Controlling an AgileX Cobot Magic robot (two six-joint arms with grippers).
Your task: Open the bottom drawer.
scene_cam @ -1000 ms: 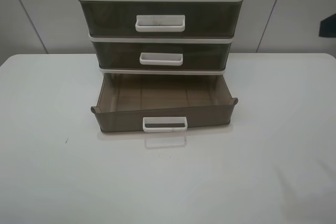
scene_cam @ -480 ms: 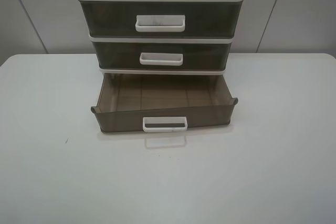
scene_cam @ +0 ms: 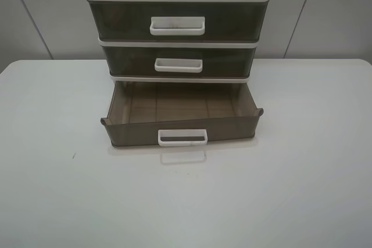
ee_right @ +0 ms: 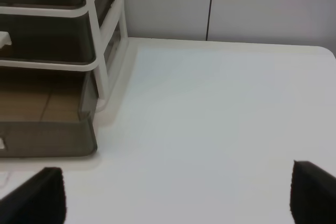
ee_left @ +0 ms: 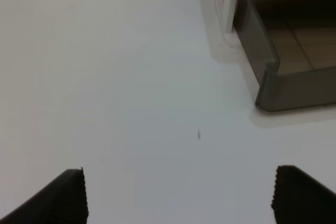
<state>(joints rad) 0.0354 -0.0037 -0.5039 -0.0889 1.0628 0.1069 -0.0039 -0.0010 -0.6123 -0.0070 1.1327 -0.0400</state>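
Observation:
The bottom drawer (scene_cam: 133,133), smoky brown with a small white loop handle (scene_cam: 182,137), stands pulled out from the three-drawer unit, and its inside is empty. Its left front corner shows in the left wrist view (ee_left: 294,85) and its right front corner in the right wrist view (ee_right: 47,137). Neither gripper shows in the exterior high view. My left gripper (ee_left: 178,195) is open and empty over the table, left of the drawer. My right gripper (ee_right: 178,195) is open and empty over the table, right of the drawer.
The middle drawer (scene_cam: 232,62) and the top drawer (scene_cam: 232,21) are shut above it. The unit stands at the back middle of a white table (scene_cam: 290,190), against a grey wall.
A dark part at the right edge of the exterior high view one second ago has left the view. The drawer has not moved.

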